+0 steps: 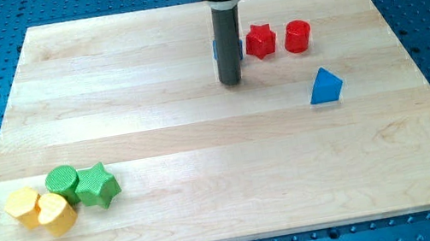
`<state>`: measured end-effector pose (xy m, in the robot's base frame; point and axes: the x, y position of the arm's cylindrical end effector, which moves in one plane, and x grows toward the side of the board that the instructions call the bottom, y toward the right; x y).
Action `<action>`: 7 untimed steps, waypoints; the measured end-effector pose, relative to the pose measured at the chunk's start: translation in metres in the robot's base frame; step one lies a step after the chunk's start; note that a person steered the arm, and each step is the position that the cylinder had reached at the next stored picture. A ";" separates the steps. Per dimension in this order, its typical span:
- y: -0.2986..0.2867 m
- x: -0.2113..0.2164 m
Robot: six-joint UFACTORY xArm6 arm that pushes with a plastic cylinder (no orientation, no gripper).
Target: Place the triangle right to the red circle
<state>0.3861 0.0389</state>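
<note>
Blue plastic triangle block [325, 86] sits below-right of the red plastic circle block [297, 36] on the wooden bench [156, 130], while my tip [231, 81], a jawless end effector, rests well left.

Blocks: 2 red [260, 40] [298, 35], 2 blue [325, 87] [216, 49], 2 green [62, 181] [97, 185], 2 yellow [23, 207] [57, 213].

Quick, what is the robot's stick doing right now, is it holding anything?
My tip: no gripper, holds nothing; it rests on the wooden board, left of the red star block, apart from the blue triangle block.
</note>
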 end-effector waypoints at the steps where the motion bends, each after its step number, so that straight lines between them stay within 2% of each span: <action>1: 0.004 0.057; 2: 0.055 0.106; 3: 0.137 0.100; 4: 0.159 0.066; 5: 0.161 0.082; 6: 0.140 0.124; 7: 0.118 0.107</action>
<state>0.4927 0.1573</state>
